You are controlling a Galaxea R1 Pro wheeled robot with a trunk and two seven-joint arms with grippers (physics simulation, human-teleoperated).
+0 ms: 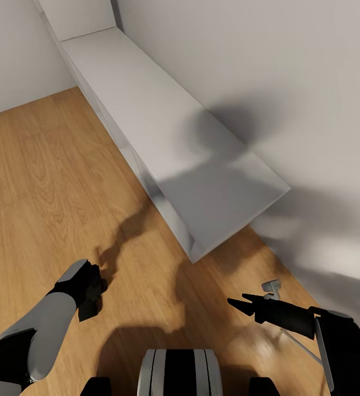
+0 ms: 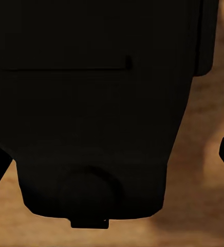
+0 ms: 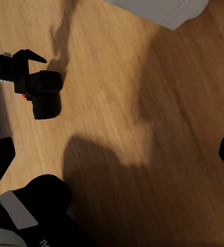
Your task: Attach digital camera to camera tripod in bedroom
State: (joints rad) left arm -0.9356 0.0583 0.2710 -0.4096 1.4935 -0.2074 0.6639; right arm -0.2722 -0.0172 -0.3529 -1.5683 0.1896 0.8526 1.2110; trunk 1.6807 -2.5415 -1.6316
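My left gripper (image 1: 86, 290) is shut on the digital camera (image 1: 90, 308), a small black body held over the wood floor at the lower left of the head view. The left wrist view has the camera (image 2: 101, 103) pressed close between the fingers. In the right wrist view the camera (image 3: 45, 98) shows a red dot on its top. My right gripper (image 1: 245, 302) stands open at the lower right, its fingers empty and spread wide. Just behind it are the grey head (image 1: 271, 286) and a silver leg (image 1: 301, 346) of the camera tripod, mostly hidden by the right arm.
A long low white cabinet (image 1: 163, 137) runs along the pale wall (image 1: 290, 82) from the far left to mid-right. Light wood floor (image 1: 48, 181) spreads to the left. My own base (image 1: 180, 371) is at the bottom edge.
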